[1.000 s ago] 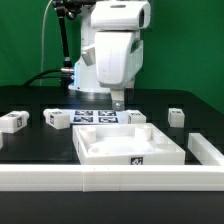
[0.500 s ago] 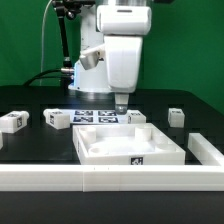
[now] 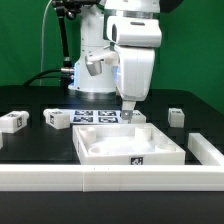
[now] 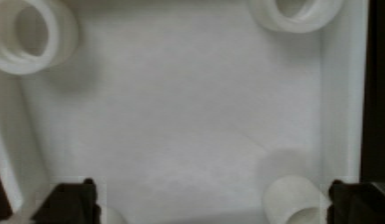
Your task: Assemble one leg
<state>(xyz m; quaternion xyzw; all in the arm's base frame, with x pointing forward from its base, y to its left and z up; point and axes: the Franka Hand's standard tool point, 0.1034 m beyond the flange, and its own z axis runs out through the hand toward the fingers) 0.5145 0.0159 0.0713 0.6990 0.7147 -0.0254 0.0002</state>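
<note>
The gripper (image 4: 215, 205) is spread wide, its dark fingertips (image 4: 73, 203) far apart with nothing between them but the bare floor of the square recessed panel (image 4: 189, 110). Three round sockets (image 4: 32, 38) show in the panel's corners in the wrist view. In the exterior view the gripper (image 3: 128, 113) hangs upright over the panel's (image 3: 105, 150) far edge. The closest leg (image 3: 139, 117) stands just beside it on the black table (image 3: 30, 145), behind that edge. A second leg (image 3: 176, 116) lies farther to the exterior view's right, apart from the panel. The marker board (image 3: 95, 117) lies flat to the gripper's other side. Beyond it are a third leg (image 3: 56, 119) and, well apart near the exterior view's left edge, a fourth leg (image 3: 12, 121). A long white rail (image 3: 100, 178) runs along the front.
</note>
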